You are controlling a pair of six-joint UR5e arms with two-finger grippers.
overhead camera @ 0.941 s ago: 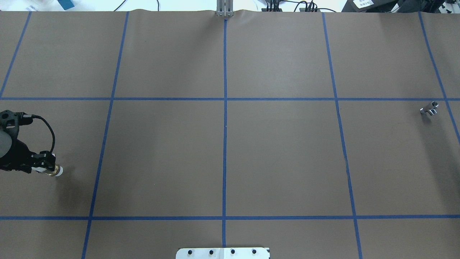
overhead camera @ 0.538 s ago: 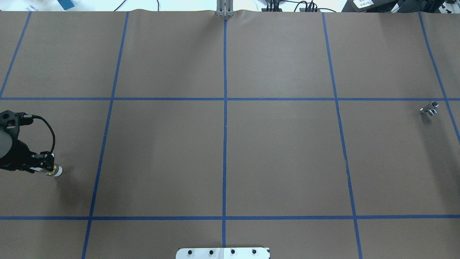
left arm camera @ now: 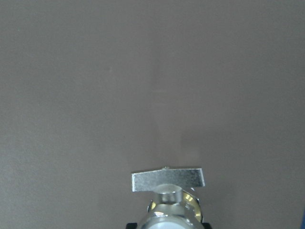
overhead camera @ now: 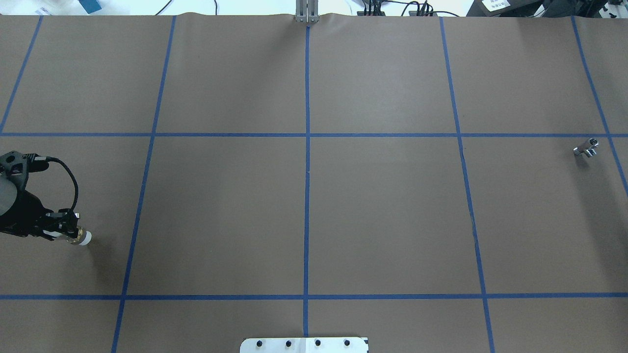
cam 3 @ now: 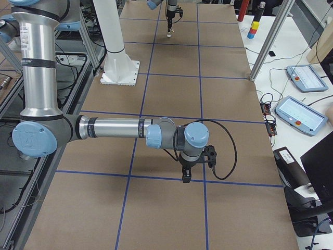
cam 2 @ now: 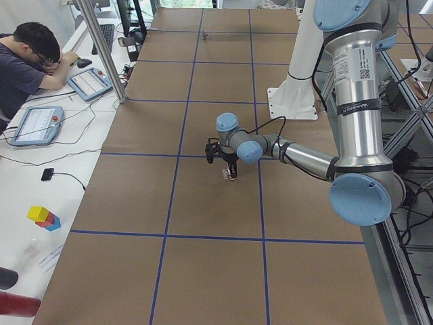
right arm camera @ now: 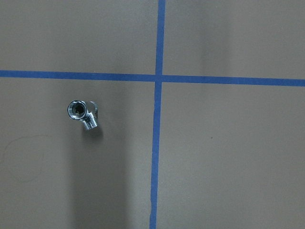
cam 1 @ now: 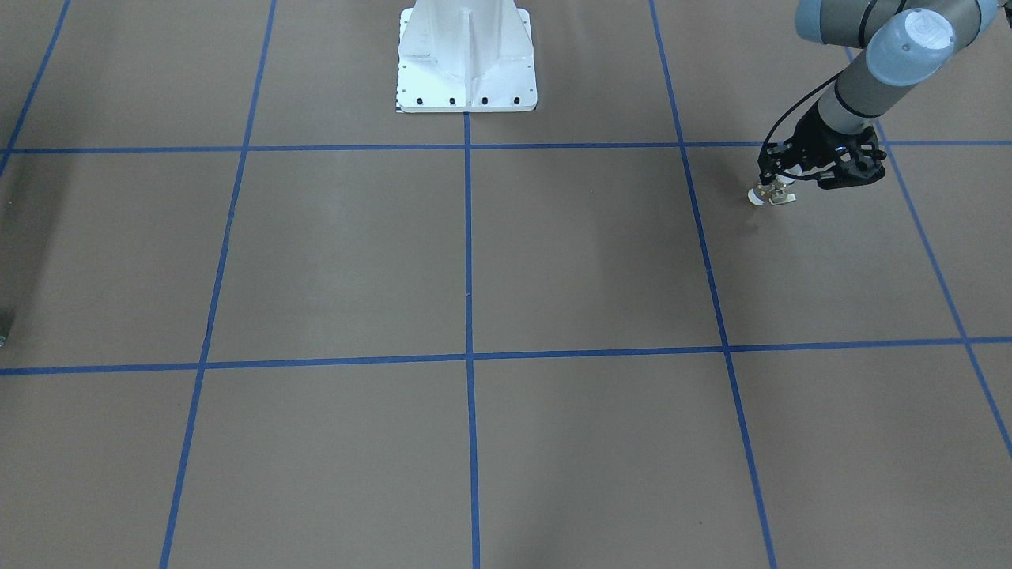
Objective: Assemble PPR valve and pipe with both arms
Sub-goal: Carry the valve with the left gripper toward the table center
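My left gripper is shut on the PPR valve and holds it just above the paper at the table's left side. The valve's white collar and brass body stick out past the fingers. The front view shows the left gripper and the valve. The left wrist view shows the valve with its flat handle tab. The pipe, a short silvery stub, lies alone at the far right and also shows in the right wrist view. My right gripper hangs over the paper near the pipe; I cannot tell whether it is open.
Brown paper with a blue tape grid covers the table. The white bolted pedestal stands at the robot's side, in the middle. An operator and tablets sit beyond the far edge.
My left gripper has shifted slightly to the right in the overhead view, with the valve still in it. The pipe has not moved.
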